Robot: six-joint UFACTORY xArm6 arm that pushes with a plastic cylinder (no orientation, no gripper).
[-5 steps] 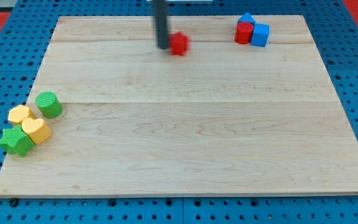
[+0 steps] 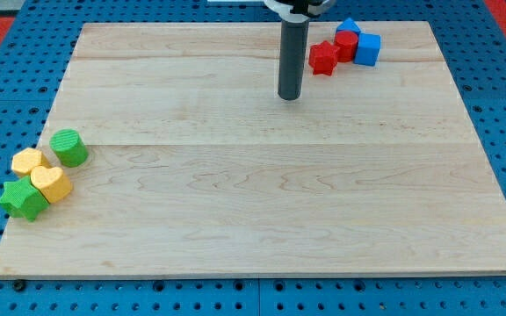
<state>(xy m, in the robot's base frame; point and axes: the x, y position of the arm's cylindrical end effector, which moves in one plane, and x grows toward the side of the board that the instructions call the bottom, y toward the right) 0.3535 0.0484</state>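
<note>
My tip [image 2: 289,95] rests on the board in the upper middle of the view, at the end of the dark rod. It touches no block. Nearest to it is a red star-like block [image 2: 323,58], up and to the right with a small gap between. That red block sits against a red cylinder [image 2: 347,46], which adjoins a blue cube [image 2: 368,49] and a blue triangular block [image 2: 349,26] behind them.
At the view's left edge of the wooden board [image 2: 262,202] sits a cluster: a green cylinder [image 2: 68,147], a yellow hexagon-like block [image 2: 28,161], a yellow heart-shaped block [image 2: 52,184] and a green star [image 2: 22,200]. Blue pegboard surrounds the board.
The red star-like block has slid right, from the top middle to the red and blue group. My tip moved right and down, and now stands apart from that block.
</note>
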